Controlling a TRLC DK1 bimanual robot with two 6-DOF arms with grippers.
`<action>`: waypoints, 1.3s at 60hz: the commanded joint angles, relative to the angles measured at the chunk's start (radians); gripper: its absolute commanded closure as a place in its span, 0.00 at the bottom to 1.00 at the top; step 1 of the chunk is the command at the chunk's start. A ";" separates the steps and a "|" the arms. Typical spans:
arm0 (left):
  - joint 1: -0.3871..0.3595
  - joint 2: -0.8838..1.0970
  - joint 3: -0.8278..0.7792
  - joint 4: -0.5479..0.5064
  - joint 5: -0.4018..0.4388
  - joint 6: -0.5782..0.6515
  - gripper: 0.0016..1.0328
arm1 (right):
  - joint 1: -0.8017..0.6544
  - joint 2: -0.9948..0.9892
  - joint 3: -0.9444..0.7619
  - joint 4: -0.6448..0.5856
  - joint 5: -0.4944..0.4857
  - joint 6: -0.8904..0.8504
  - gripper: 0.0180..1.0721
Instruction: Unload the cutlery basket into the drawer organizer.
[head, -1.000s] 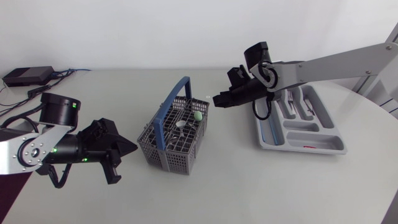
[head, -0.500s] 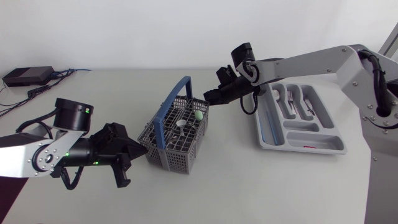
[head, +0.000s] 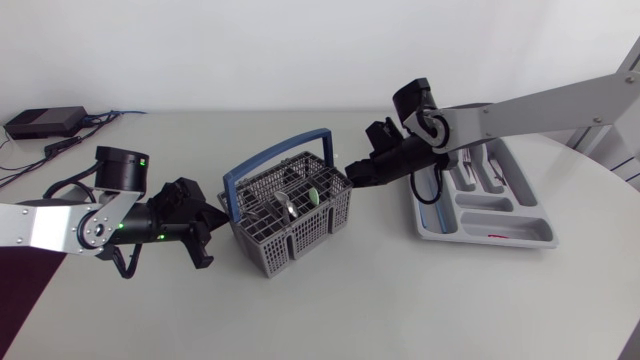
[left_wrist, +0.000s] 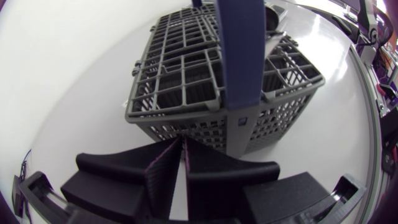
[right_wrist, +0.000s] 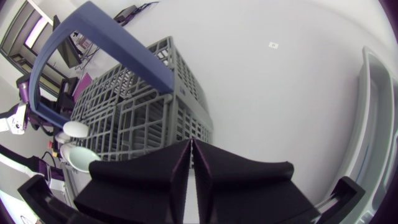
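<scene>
Inspection found the basket (head: 290, 215) standing on the table (head: 400, 290) between the two arms, set at an angle, with the organizer (head: 487, 206) just beyond the right arm. The left gripper (left_wrist: 181, 146) had its fingers pressed together on nothing, the tips at or just short of the basket's lower wall beneath the handle (head: 275, 153); actual contact could not be confirmed. The right gripper (right_wrist: 191, 144) was likewise fully closed and empty, its tips just beside the basket's far upper corner. A spoon (head: 289, 207) and a pale-green piece (head: 314, 191) stood in the compartments on the right arm's side. The organizer already held sorted pieces (head: 497, 172), and only a few pieces appeared left to unload. In my judgement the step in hand was steadying or squaring the basket ahead of a pick. To do it well, the left gripper should serve as a low stop against the wall, since a high push would risk tipping a light basket. The right gripper must open before descending, as closed tips would only shove the basket or knock cutlery deeper. It should come down clear of the handle, taking one shaft from two sides and lifting straight up so that nothing snags the grid. The basket dragging upward with the piece was the principal hazard noted.
</scene>
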 joint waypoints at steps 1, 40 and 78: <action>-0.010 0.063 0.061 0.023 0.021 -0.015 0.73 | 0.049 -0.063 -0.090 0.015 -0.041 0.007 0.90; -0.036 0.277 0.285 0.044 0.013 -0.058 0.73 | 0.086 -0.256 -0.318 0.078 0.048 0.057 0.90; -0.004 0.226 0.205 0.044 0.013 -0.047 0.73 | 0.105 -0.315 -0.400 0.108 0.120 0.075 0.90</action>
